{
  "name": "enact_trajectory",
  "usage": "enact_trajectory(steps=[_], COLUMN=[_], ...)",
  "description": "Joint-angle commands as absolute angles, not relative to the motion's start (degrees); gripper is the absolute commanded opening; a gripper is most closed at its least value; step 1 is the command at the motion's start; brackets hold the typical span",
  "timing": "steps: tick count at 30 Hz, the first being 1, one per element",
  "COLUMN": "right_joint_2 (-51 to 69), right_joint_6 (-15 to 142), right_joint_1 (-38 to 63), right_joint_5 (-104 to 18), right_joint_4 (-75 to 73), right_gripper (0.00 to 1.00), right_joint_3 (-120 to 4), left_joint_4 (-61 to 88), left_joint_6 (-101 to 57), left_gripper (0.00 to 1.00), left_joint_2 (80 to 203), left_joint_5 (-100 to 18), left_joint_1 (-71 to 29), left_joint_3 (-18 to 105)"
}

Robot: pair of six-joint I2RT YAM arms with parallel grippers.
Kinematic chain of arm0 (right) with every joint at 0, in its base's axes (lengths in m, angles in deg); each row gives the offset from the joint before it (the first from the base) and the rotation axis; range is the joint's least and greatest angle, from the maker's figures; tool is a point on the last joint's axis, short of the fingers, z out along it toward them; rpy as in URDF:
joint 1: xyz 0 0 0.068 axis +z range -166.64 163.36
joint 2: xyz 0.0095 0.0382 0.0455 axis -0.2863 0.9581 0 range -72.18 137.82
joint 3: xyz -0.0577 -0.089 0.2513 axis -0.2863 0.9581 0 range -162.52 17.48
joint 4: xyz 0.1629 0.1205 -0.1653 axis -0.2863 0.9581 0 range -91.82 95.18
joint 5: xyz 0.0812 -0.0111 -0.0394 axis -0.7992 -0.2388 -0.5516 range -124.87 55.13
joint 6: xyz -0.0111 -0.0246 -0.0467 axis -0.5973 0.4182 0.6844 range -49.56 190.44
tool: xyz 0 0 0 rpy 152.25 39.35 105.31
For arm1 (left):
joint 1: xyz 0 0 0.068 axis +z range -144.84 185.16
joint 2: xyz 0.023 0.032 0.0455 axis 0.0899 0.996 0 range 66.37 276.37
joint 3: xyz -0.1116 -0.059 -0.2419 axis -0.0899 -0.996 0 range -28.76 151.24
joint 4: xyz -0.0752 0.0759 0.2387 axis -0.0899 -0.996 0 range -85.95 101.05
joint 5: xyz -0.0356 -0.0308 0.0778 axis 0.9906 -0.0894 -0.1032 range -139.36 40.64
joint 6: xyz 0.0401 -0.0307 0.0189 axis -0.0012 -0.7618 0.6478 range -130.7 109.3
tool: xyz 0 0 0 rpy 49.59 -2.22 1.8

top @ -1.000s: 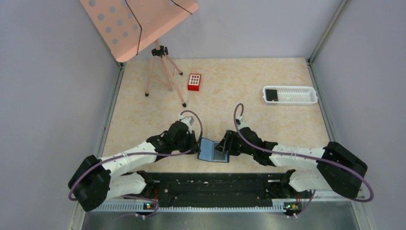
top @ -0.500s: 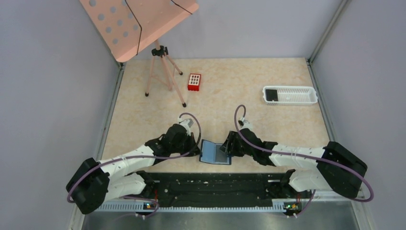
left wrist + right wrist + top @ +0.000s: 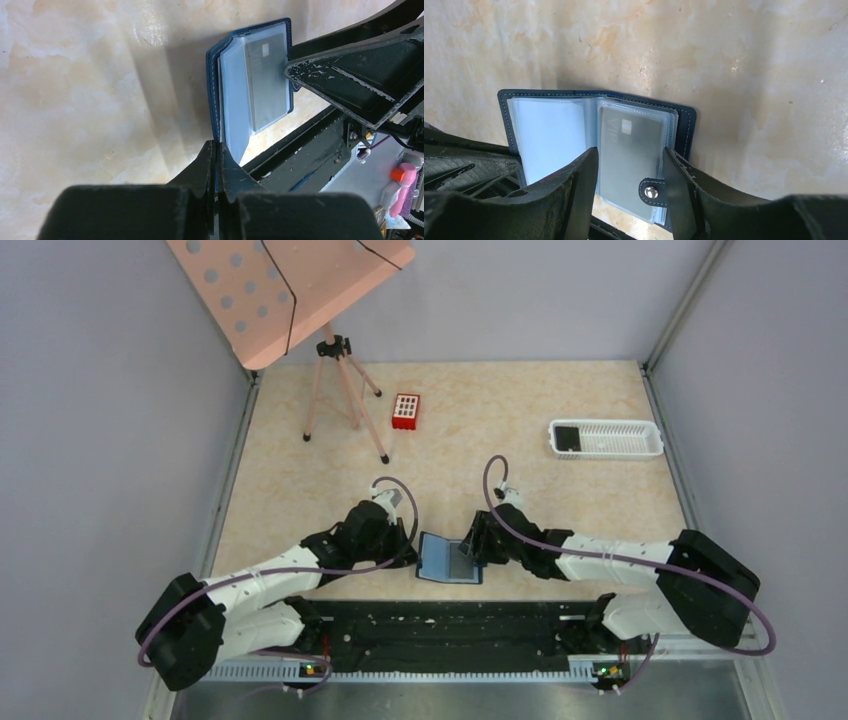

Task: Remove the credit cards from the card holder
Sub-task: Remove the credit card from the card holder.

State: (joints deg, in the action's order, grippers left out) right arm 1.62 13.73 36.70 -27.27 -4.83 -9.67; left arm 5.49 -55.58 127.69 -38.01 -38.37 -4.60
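Note:
The blue card holder (image 3: 447, 558) lies open near the table's front edge, between both arms. My left gripper (image 3: 216, 146) is shut on the edge of its blue cover (image 3: 214, 95), beside the pale empty sleeve. A grey credit card (image 3: 628, 150) sits inside the clear sleeve of the right half (image 3: 267, 82). My right gripper (image 3: 630, 167) is open, one finger at the fold and the other at the outer edge by the snap tab (image 3: 651, 191). I cannot tell whether its pads touch the sleeve. Another dark credit card (image 3: 567, 437) lies in the white tray.
The white slotted tray (image 3: 620, 439) stands at the far right. A small red box (image 3: 405, 411) and a tripod (image 3: 343, 390) carrying a pink perforated board are at the back left. A black rail (image 3: 450, 625) runs just in front of the card holder's near edge.
My left gripper has closed on the card holder's left cover edge. The raised right half of the card holder has come down flatter, with the right gripper still over it.

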Motion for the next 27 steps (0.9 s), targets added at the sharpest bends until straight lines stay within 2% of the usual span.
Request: enact_trajectory(steps=[1,14,23,27], right_joint_2=[2.69,5.99,0.1,-2.11], right_joint_6=[15.41,14.22,12.1,12.37], right_joint_1=[38.29,39.2,39.17,39.19], right_joint_5=[-23.72,-26.69,-32.19,-30.34], right_joint_4=[-0.15,-3.47,-18.56,-15.6], right_gripper=[0.5,0.51,0.51,0.51], right_joint_3=[-14.1,-14.79,-8.9,-9.41], left_joint_4=[7.62,7.94,8.04,8.07], left_joint_6=[-55.48,-55.54,-55.72,-55.87], left_gripper=[0.0,0.0,0.0,0.0], left_joint_2=[126.36,125.61,125.28,125.13], left_joint_5=[-37.77,-37.57,-37.67,-37.76], left_joint_1=[-38.18,-38.17,-38.17,-38.17], left_joint_3=[-4.94,-5.72,-6.32,-6.52])
